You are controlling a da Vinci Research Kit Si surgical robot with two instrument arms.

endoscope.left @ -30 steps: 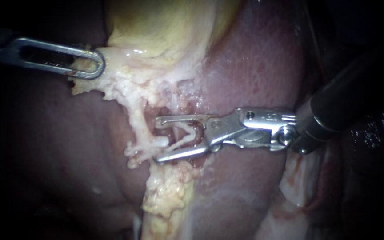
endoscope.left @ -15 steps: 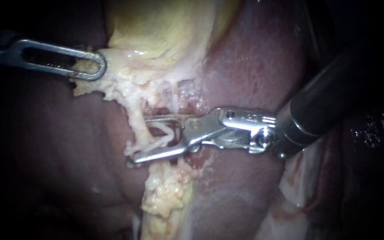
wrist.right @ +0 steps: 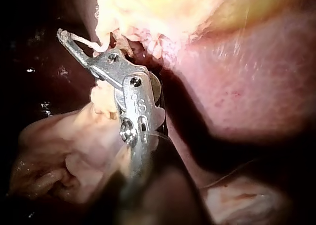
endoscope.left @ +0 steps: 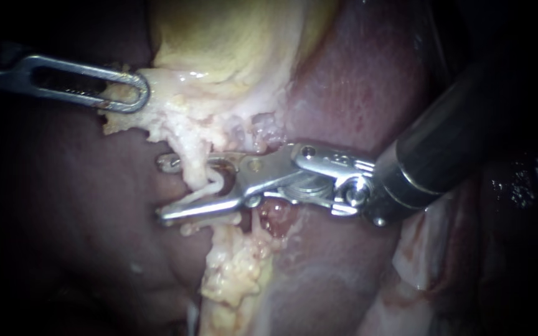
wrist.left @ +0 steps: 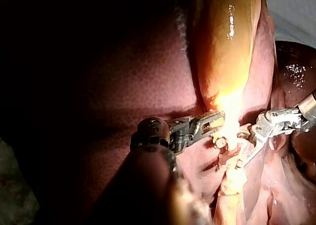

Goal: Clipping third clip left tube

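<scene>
A pale tube (endoscope.left: 193, 171) runs down from the gallbladder's (endoscope.left: 231, 37) whitish neck over the liver (endoscope.left: 356, 81). My right instrument (endoscope.left: 165, 190) comes in from the right with its jaws open. One jaw lies above and one below the tube, and both tips reach past it to the left. An open white clip (endoscope.left: 216, 182) also lies in the gap. My left instrument (endoscope.left: 133, 93) is shut on the pale tissue at the gallbladder's neck, holding it to the left. The left wrist view shows the left instrument (wrist.left: 213, 120) gripping that tissue. In the right wrist view the right instrument (wrist.right: 64, 37) holds a white clip (wrist.right: 85, 40).
Lumpy yellow fat (endoscope.left: 235, 267) hangs under the tube. Dark liver (endoscope.left: 63, 205) fills the left side. The right instrument's thick shaft (endoscope.left: 443, 149) crosses the upper right, and pale folded tissue (endoscope.left: 424, 255) lies beneath it.
The right instrument has slid left along the tissue. Its open jaws, earlier short of the tube, now straddle it with tips beyond. The left instrument has held still.
</scene>
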